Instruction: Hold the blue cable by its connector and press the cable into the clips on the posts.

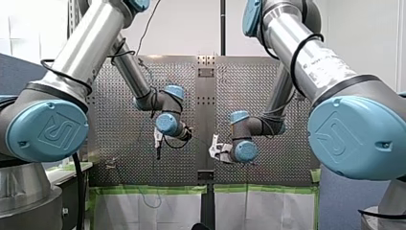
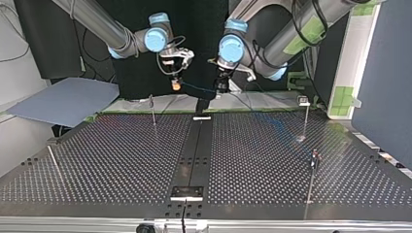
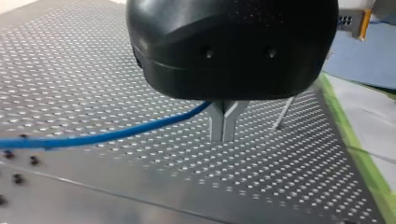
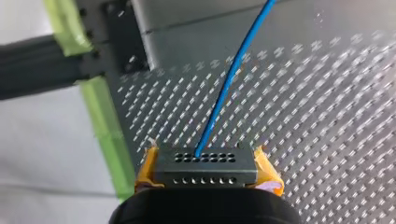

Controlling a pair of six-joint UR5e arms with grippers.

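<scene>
In the right wrist view my right gripper (image 4: 208,164) has its yellow pads (image 4: 148,164) shut on a dark grey connector (image 4: 205,169), and the blue cable (image 4: 229,84) runs out of it over the table. My left gripper (image 3: 224,127) has its metal fingers shut on the blue cable (image 3: 116,135), which trails off to one side. In the top view my right gripper (image 2: 176,83) and my left gripper (image 2: 221,85) hang close together above the far edge, the cable (image 2: 199,90) stretched between them. Thin posts (image 2: 153,110) (image 2: 306,116) (image 2: 312,170) stand on the table.
The perforated table (image 2: 121,160) spreads below both grippers. Another thin post (image 2: 53,162) leans at the top view's left, and one post (image 3: 283,113) stands beyond my left gripper. Green tape (image 4: 105,126) lines the table edge. A blue-grey sheet (image 2: 68,99) lies off the table at the top view's left.
</scene>
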